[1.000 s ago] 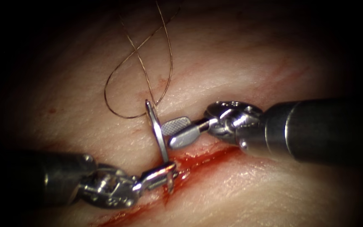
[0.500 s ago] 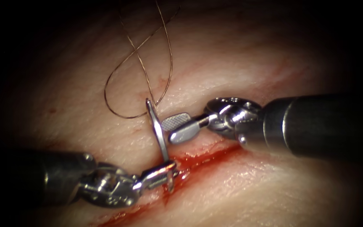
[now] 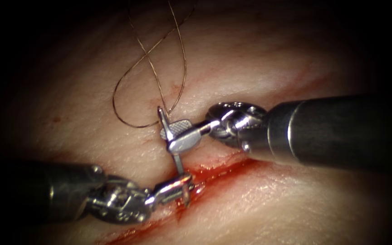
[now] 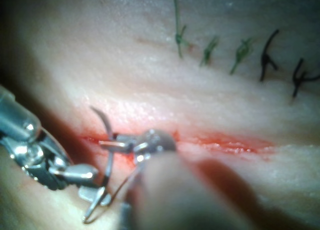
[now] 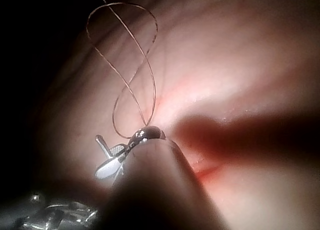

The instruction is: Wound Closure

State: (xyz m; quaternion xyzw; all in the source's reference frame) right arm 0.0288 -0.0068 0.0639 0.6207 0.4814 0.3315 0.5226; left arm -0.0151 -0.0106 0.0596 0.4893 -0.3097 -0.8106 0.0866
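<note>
Two hands are meeting on the needle (image 3: 172, 144): the left hand (image 3: 178, 186) is gripping it near its tip at the cut (image 3: 223, 170), the right hand (image 3: 178, 136) is closing around its upper shaft. Best to grip squarely before releasing.

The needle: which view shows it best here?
The endoscope view: the needle stands over the cut, the left pincer gripping near its lower end, the right pincer around its upper part. The left wrist view shows its curve, blurred; the right wrist view, just its thread end.
</note>
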